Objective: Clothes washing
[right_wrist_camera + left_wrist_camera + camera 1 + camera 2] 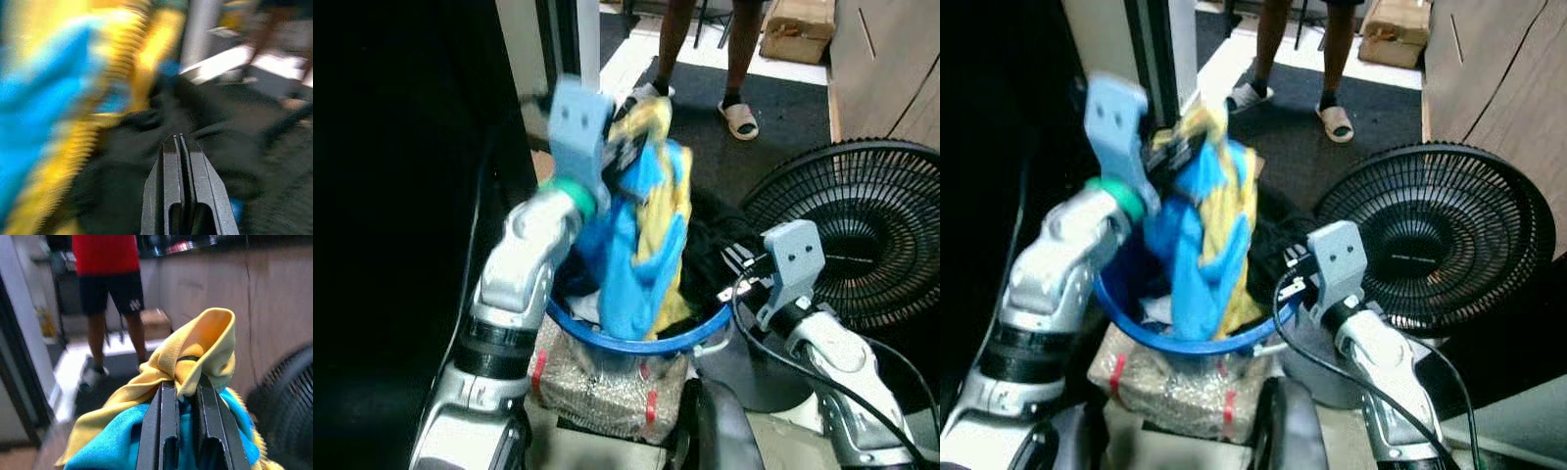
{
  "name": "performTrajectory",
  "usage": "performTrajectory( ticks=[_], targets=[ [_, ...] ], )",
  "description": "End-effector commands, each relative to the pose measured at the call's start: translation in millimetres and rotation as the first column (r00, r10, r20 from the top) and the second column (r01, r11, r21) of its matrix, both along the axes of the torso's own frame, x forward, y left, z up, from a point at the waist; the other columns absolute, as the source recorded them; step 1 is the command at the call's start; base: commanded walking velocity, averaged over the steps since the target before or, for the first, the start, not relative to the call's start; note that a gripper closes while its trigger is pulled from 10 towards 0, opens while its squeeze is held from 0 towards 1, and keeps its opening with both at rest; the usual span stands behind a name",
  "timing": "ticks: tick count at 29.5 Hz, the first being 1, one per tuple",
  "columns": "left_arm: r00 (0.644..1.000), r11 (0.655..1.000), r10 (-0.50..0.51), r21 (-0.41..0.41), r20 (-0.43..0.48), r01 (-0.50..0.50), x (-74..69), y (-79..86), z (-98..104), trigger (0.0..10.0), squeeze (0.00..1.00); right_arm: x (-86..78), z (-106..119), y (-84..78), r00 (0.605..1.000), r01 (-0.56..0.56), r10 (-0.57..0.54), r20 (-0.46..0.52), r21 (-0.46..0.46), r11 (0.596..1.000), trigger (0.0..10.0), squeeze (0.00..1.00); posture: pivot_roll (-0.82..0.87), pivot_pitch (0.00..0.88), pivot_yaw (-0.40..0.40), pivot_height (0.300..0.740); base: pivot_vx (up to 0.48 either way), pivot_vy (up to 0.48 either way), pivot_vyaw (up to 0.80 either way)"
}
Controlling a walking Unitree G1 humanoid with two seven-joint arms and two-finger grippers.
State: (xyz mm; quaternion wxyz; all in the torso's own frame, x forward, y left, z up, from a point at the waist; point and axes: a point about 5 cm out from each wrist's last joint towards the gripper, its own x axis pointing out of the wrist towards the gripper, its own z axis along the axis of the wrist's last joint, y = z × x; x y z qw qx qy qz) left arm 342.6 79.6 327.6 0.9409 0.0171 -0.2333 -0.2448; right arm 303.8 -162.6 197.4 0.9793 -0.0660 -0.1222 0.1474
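- A yellow and blue cloth (641,235) hangs in the air over a round blue basket (636,343). Its lower end drops down into the basket.
- The left pincer (182,382) grips the cloth at the top. A yellow fold is squeezed between its two black fingers (164,421).
- The left arm (514,284) is bent and lifted up high on the left side of the basket, with its wrist above the rim.
- More clothes lie in the basket, and a black cloth (715,245) sits on the right side, just beside the hanging one.
- The right pincer (180,147) is pressed closed with nothing in it. It points at the black cloth.
- The right arm (832,362) is low, at the right side of the basket, with its wrist near the rim.
- The basket rests on a bubble-wrapped box (597,387) with red tape on it.
- A black fan (1430,235) stands on the floor to the right of the basket.
- A person (107,279) in a red top and dark shorts stands farther back on a dark mat (773,113). A cardboard box (798,29) sits behind them.
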Motion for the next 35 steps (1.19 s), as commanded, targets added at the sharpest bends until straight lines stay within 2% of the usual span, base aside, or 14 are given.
performTrajectory(
  ticks=[1,2,4,6,8,10,12,14,16,17,23,25,30,35],
  targets=[
    [0.997,0.999,0.041,-0.036,0.068,-0.039,-4.2,13.2,15,10.0,0.0,2.8,4,-8.1,0.995,0.092,-0.094,0.029,0.067,0.993,10.0,0.0,0.03,0.113,0.055,0.515,0.0,0.0,0.0],
    [0.995,0.993,0.078,-0.091,0.061,-0.072,-3.4,27.0,20,10.0,0.0,4.7,11,-8.2,0.989,0.127,-0.137,0.056,0.151,0.98,10.0,0.0,0.03,0.104,0.055,0.515,0.0,0.0,0.0],
    [0.995,0.993,0.078,-0.091,0.061,-0.072,-3.4,27.0,20,10.0,0.0,4.7,11,-8.2,0.989,0.127,-0.137,0.056,0.151,0.98,10.0,0.0,0.03,0.104,0.055,0.515,0.0,0.0,0.0],
    [0.991,0.974,0.135,-0.186,0.019,-0.129,-2.2,48.7,19,10.0,0.0,4.8,16,-3.6,0.988,0.113,-0.135,0.078,0.233,0.966,10.0,0.0,0.04,0.089,0.048,0.515,0.0,0.0,0.0],
    [0.991,0.974,0.135,-0.186,0.019,-0.129,-2.2,48.7,19,10.0,0.0,4.8,16,-3.6,0.988,0.113,-0.135,0.078,0.233,0.966,10.0,0.0,0.04,0.089,0.048,0.515,0.0,0.0,0.0],
    [0.984,0.973,0.178,-0.149,0.016,-0.174,-4.7,57.1,11,10.0,0.0,4.9,14,2.6,0.992,0.078,-0.1,0.078,0.244,0.967,10.0,0.0,0.04,0.078,0.039,0.515,0.0,0.0,0.0],
    [0.983,0.975,0.185,-0.127,0.016,-0.182,-5.9,57.8,8,10.0,0.0,4.9,13,3.9,0.993,0.071,-0.092,0.076,0.243,0.967,10.0,0.0,0.05,0.072,0.034,0.515,0.0,0.0,0.0],
    [0.979,0.98,0.201,-0.016,0.017,-0.201,-12.4,59.3,-7,10.0,0.0,4.7,8,8.5,0.993,0.068,-0.083,0.079,0.178,0.982,10.0,0.0,0.06,0.056,0.021,0.515,0.0,0.0,0.0],
    [0.979,0.98,0.201,-0.016,0.017,-0.201,-12.4,59.3,-7,10.0,0.0,4.7,8,8.5,0.993,0.068,-0.083,0.079,0.178,0.982,10.0,0.0,0.06,0.056,0.021,0.515,0.0,0.0,0.0],
    [0.98,0.979,0.2,0.041,-0.002,-0.2,-17.8,59.3,-17,10.0,0.0,5.4,2,11.2,0.993,0.078,-0.089,0.08,0.129,0.989,10.0,0.0,0.08,0.049,0.011,0.515,0.0,0.0,0.0],
    [0.976,0.977,0.213,0.03,-0.047,-0.212,-23.0,59.8,-29,10.0,0.0,11.6,-4,17.4,0.994,0.08,-0.087,0.065,0.097,0.992,10.0,0.0,0.1,0.042,-0.017,0.515,0.0,0.0,0.0],
    [0.966,0.966,0.256,0.036,-0.047,-0.255,-23.9,59.6,-38,10.0,0.0,16.1,-4,21.3,0.995,0.068,-0.074,0.069,0.085,0.994,10.0,0.0,0.1,0.038,-0.023,0.515,0.0,0.0,0.0],
    [0.952,0.953,0.299,0.075,-0.064,-0.295,-31.3,54.6,-59,10.0,0.0,21.1,1,19.2,0.994,0.066,-0.073,0.08,0.09,0.994,10.0,0.0,0.11,0.017,-0.031,0.515,0.0,0.0,0.0],
    [0.947,0.949,0.311,0.075,-0.081,-0.305,-34.6,54.6,-66,10.0,0.0,22.5,2,17.0,0.993,0.07,-0.078,0.084,0.089,0.994,10.0,0.0,0.11,0.011,-0.034,0.515,0.0,0.0,0.0]
  ],
)
